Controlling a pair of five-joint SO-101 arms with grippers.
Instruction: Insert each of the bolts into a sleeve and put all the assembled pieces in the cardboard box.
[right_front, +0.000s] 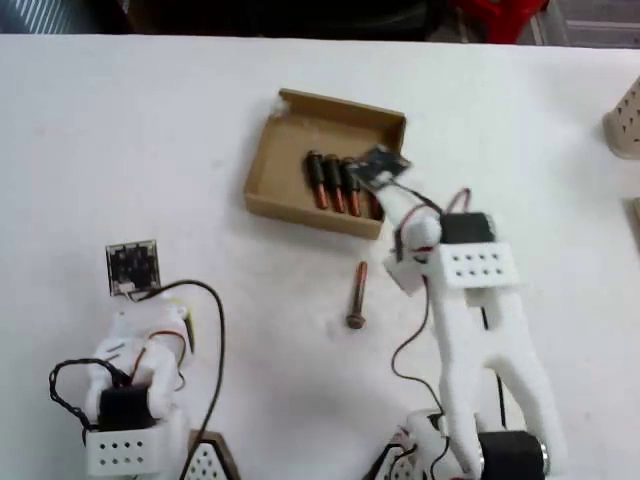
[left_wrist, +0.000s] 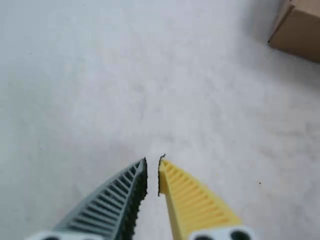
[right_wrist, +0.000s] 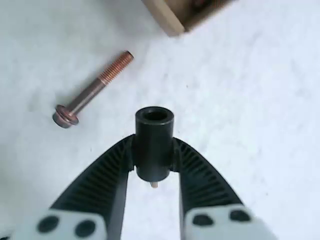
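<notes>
A: Right gripper (right_wrist: 153, 144)?

B: Pinching a black sleeve (right_wrist: 154, 125) between its fingers, open bore facing up toward the wrist, held just above the tabletop (right_front: 150, 130).

A: Left gripper (left_wrist: 152, 167)?

B: Pressed nearly together, a hairline gap at the tips, nothing in it. It hangs over bare tabletop at the near left.

A: The loose bolt (right_front: 356, 295)?

B: Flat on the tabletop between the arms, just beside the right arm and well apart from the left. Its long axis runs near-to-far: flanged head toward the robot, threaded tip toward the cardboard box (right_front: 300, 212). In the right wrist view the bolt (right_wrist: 92, 90) lies off to one side of the sleeve, not in line with the bore.

A: Box contents?

B: Four assembled pieces (right_front: 335, 185), side by side.

A: Judgement?

B: One pair is left. The right arm is nearer the bolt but occupied, so the left would probably have to fetch it, gripping across the shank and aiming the thread at the bore.
</notes>
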